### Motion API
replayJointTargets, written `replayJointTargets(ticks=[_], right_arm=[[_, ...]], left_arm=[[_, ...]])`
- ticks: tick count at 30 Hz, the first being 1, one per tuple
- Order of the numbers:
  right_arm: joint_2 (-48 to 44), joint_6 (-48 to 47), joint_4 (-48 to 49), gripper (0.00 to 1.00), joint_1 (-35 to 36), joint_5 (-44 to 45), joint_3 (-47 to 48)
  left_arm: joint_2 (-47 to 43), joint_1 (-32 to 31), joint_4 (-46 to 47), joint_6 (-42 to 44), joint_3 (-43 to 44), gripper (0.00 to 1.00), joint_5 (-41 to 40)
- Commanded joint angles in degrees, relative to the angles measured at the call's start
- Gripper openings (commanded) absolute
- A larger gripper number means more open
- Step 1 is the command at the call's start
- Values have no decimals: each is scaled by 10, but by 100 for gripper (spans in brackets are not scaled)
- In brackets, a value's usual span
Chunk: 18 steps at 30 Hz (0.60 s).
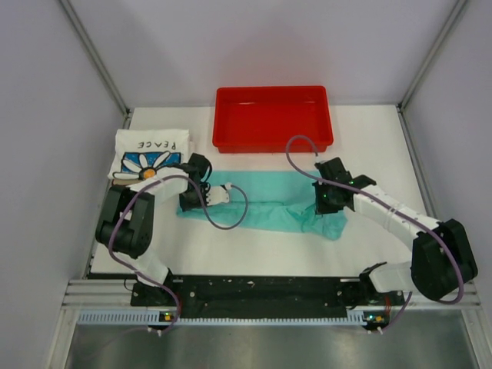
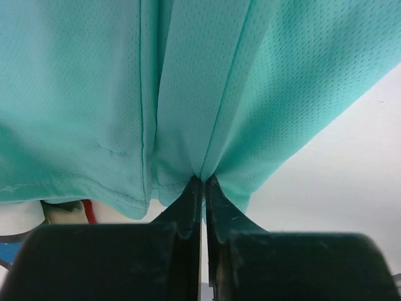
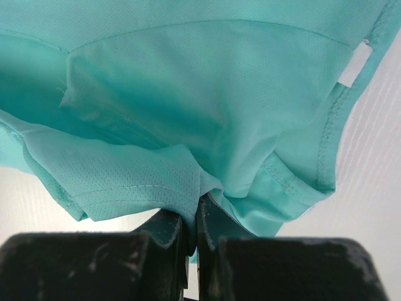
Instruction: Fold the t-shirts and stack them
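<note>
Left pincer (image 2: 203, 180) gripping teal shirt (image 2: 263, 81), red tray (image 1: 273, 91) behind

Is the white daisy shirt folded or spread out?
Folded: the white daisy shirt lies as a compact rectangle at the far left, print facing up, with no sleeves sticking out. The left arm hides its near edge.

Crumpled teal t-shirt (image 1: 269, 201); folded daisy t-shirt (image 1: 151, 151)

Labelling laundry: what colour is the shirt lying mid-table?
The t-shirt is plain teal-green; the left wrist view shows it best.
</note>
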Motion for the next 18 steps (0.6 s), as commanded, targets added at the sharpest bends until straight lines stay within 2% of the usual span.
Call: replayJointTargets(ticks=[1, 4, 6, 7, 8, 13, 18], right_arm=[[-43, -11, -5, 0, -11, 1, 16], [-45, -14, -12, 0, -11, -3, 15], [-43, -14, -13, 0, -11, -7, 16], [-42, -15, -13, 0, -12, -9, 18], [-43, -16, -13, 0, -11, -9, 20], [-41, -22, -20, 0, -13, -7, 23], [-38, -25, -20, 0, -20, -9, 22]], left_arm=[[-24, 3, 19, -12, 7, 0, -15], [-37, 3, 19, -20, 8, 1, -16], [-36, 3, -17, -21, 25, 23, -5], [-35, 3, -36, -22, 32, 30, 1], [-34, 3, -53, -19, 41, 33, 7], [-43, 3, -64, -10, 74, 38, 23], [-1, 3, -85, -9, 94, 38, 15]])
